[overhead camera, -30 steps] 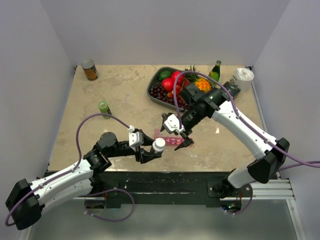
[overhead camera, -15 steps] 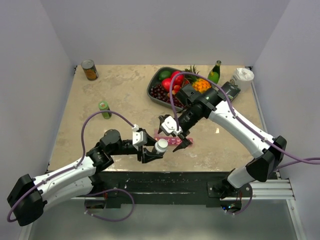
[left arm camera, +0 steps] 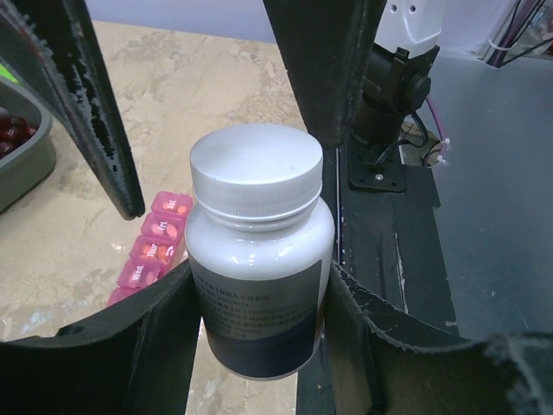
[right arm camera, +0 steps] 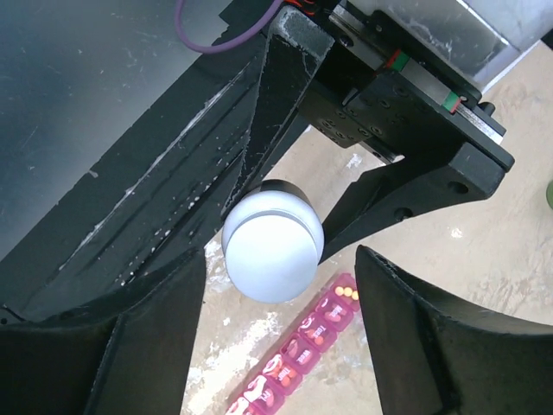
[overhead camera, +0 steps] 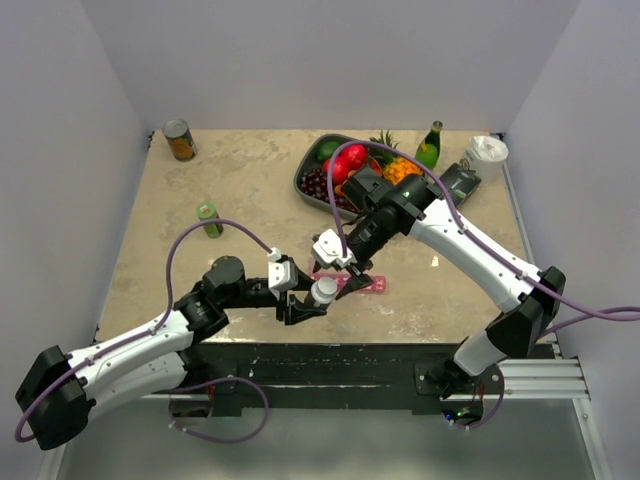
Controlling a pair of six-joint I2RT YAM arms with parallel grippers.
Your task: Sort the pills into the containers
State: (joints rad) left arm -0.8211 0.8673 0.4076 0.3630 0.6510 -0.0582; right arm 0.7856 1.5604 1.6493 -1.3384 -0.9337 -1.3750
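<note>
left gripper [overhead camera: 313, 301] clenches the bottle [left arm camera: 259, 298]; right gripper [overhead camera: 352, 283], closing, straddles its cap [right arm camera: 272, 258], covering part of the strip [overhead camera: 373, 285]; tray [overhead camera: 299, 184] far behind.

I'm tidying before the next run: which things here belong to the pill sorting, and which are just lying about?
In use: pill bottle, in the left hand; pink pill organizer; right hand, closing near the cap.
Lying about: fruit tray, orange can, green can, green glass bottle.
</note>
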